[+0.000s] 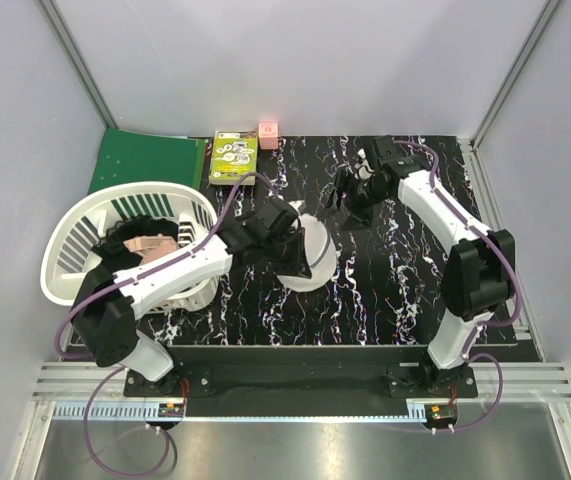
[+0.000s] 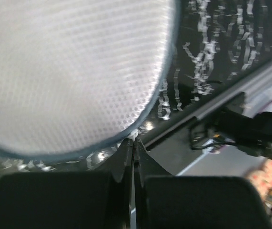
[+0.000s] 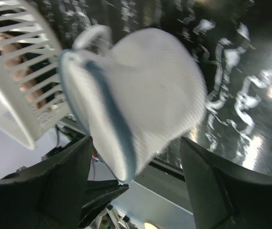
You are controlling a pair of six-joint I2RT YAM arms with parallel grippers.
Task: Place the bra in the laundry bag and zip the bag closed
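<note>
Two arms are meeting at the laundry bag [image 1: 317,265], tilted in the middle of the table [image 1: 395,290]: the left gripper [image 2: 133,144] is pinching its rim tightly, and the right gripper [image 3: 135,140] is hanging wide open and empty nearby. The bra is not showing, probably not inside yet, so opening the bag seems to be going on; next, the right one is needing to steady the rim. Pale walls [image 1: 315,60] are enclosing the black, white-veined table.

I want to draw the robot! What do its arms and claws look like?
The left arm and right arm have white tube links, black joints and a purple cable each. The left gripper and right gripper are black and two-fingered.
</note>
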